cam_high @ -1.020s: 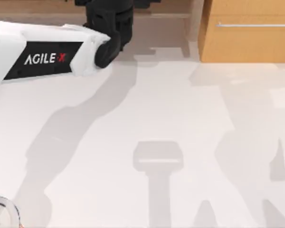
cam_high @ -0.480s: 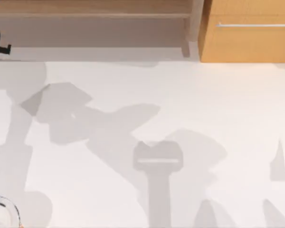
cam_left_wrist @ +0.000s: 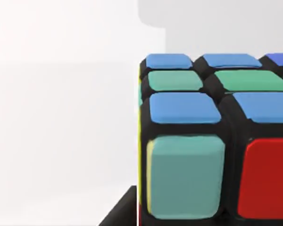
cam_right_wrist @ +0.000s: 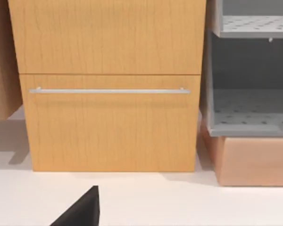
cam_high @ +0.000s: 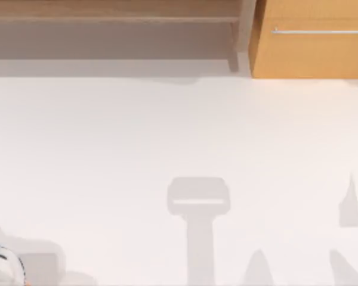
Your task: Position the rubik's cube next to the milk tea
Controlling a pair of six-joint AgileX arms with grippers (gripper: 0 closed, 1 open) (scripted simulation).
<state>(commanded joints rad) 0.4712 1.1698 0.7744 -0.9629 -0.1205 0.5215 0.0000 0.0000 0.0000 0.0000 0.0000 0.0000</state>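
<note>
**Rubik's cube close under the left wrist, milk tea at the bench's corner**

Close in, the left wrist view shows the rubik's cube looming large, blue, green and red squares on a dark grid; whether the left jaws grip it I cannot tell. In the top view the milk tea peeks in at the bench's near-left corner. Likely the cube is in transit; next comes setting it just beside the cup. Farther off, the right wrist faces a wooden cabinet; its jaws' state I cannot tell.
</note>
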